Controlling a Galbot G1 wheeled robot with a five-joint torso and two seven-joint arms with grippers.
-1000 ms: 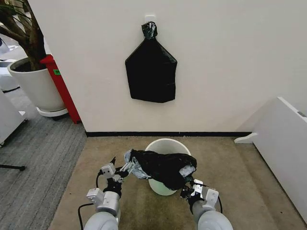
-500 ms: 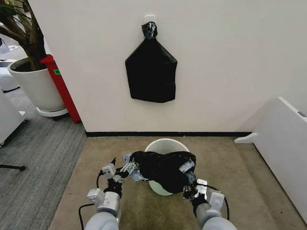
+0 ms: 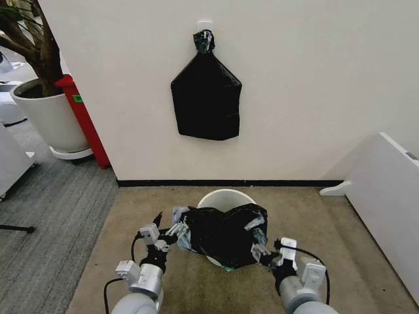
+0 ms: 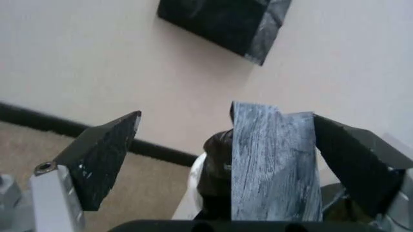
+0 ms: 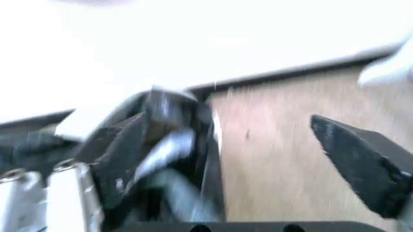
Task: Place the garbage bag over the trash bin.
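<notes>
The glossy black garbage bag (image 3: 222,234) is stretched between my two grippers and hangs over the near side of the cream-white trash bin (image 3: 226,194), of which only the far rim shows. My left gripper (image 3: 175,230) holds the bag's left edge on its fingers. My right gripper (image 3: 256,241) touches the right edge. In the left wrist view the left gripper (image 4: 226,116) stands wide open, a strip of bag (image 4: 274,164) lying against one finger. In the right wrist view the right gripper (image 5: 226,118) is also spread open, with crumpled bag (image 5: 164,145) wrapped about one finger.
A flat black knotted bundle (image 3: 206,98) hangs on the wall behind the bin. A large white plant pot (image 3: 49,121) and a red panel (image 3: 84,121) stand at the far left. A white board (image 3: 386,196) lies along the right. Tan carpet surrounds the bin.
The right arm has swung outward to the right, and the bag has spread wider and sunk lower over the bin's front. The left gripper has barely shifted.
</notes>
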